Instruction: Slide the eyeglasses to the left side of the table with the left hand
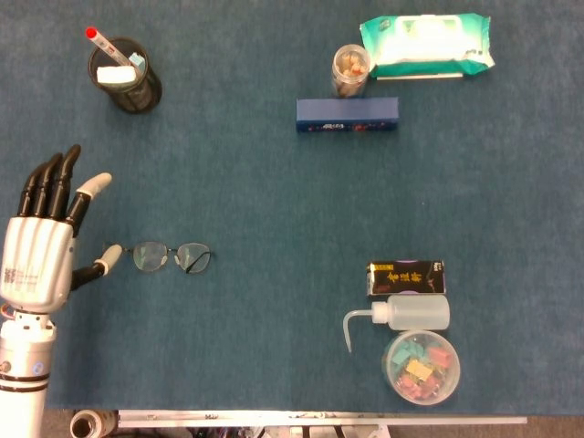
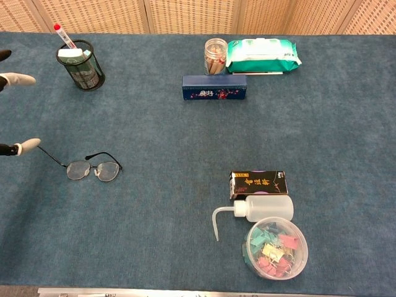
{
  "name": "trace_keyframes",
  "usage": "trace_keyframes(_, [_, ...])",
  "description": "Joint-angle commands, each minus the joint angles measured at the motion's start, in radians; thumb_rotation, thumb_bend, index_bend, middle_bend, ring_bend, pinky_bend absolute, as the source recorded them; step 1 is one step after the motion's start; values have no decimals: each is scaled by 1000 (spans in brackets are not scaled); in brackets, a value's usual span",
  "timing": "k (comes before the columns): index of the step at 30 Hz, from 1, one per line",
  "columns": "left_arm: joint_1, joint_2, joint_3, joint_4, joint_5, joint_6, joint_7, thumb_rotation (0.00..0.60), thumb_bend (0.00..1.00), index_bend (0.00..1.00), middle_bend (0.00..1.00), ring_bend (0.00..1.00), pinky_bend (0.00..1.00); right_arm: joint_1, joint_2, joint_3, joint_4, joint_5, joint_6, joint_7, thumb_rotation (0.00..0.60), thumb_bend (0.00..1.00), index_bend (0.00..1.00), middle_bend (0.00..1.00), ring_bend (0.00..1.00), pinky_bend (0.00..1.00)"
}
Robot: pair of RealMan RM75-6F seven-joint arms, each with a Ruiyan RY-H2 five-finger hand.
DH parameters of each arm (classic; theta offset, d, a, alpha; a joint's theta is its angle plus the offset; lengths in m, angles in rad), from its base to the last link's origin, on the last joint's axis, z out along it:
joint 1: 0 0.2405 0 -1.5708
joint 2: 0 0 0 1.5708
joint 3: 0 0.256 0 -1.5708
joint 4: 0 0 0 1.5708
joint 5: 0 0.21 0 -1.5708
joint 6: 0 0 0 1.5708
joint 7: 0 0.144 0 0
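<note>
— Glasses (image 1: 172, 257): location?
— Flat on blue table (image 1: 274, 201), left portion, lenses down, arms unfolded, just right of left hand (image 1: 41, 248).
— Left hand: condition?
— Fingers spread, holding nothing; thumb tip close beside nearest arm of frame, contact not clear.
— Right hand?
— Not visible in either view.
— Progress?
— Likely near done or finished; glasses already left of centre, short of table edge.
</note>
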Motion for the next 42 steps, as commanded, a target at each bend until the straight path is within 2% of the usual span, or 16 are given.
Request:
trace_keyframes(1, [6, 8, -5, -14, 11, 15, -7, 600, 119, 215, 0, 14, 97, 0, -1, 1, 1, 0, 1, 1, 600, 0, 357, 365, 267, 447])
trace_keyframes(10, [6, 7, -49, 15, -48, 9, -29, 600, 119, 215, 0, 18, 97, 1, 0, 1, 2, 3, -2, 3, 600, 0, 357, 365, 267, 447])
trace_keyframes(20, [-24, -25, -97, 96, -139, -64, -49, 600, 119, 215, 0, 18, 97, 3, -1, 1, 0, 4, -6, -3, 600, 0, 357, 365, 267, 447])
trace_keyframes(42, [-18, -52, -57, 120, -113, -59, -35, 600, 119, 219, 0, 18, 97, 3, 0, -1, 0, 2, -5, -3, 600, 0, 357, 365, 267, 447])
